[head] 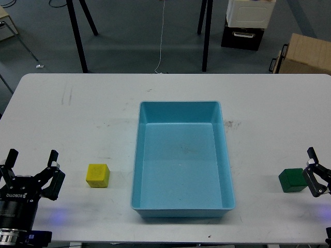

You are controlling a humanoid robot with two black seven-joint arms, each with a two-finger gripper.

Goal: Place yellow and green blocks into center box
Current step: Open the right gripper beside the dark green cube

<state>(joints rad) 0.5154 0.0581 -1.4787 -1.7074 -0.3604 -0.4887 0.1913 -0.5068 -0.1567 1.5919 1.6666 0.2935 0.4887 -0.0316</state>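
Hovering low at the near left, the left end effector (31,163) has its two black fingers spread wide apart, holding nothing. Just to its right sits the small matte yellow cube (98,175) on the white bench (77,119). At the right edge, the right end effector (316,173) is only partly in view beside the small dark green cube (292,180); whether its fingers are apart or touching the cube I cannot tell. Between the cubes lies the large shallow light-blue plastic tray (182,106). Beyond the bench stand black tripod legs (77,36), a black-and-white crate (245,23) and a brown cardboard box (305,54) on grey floor.
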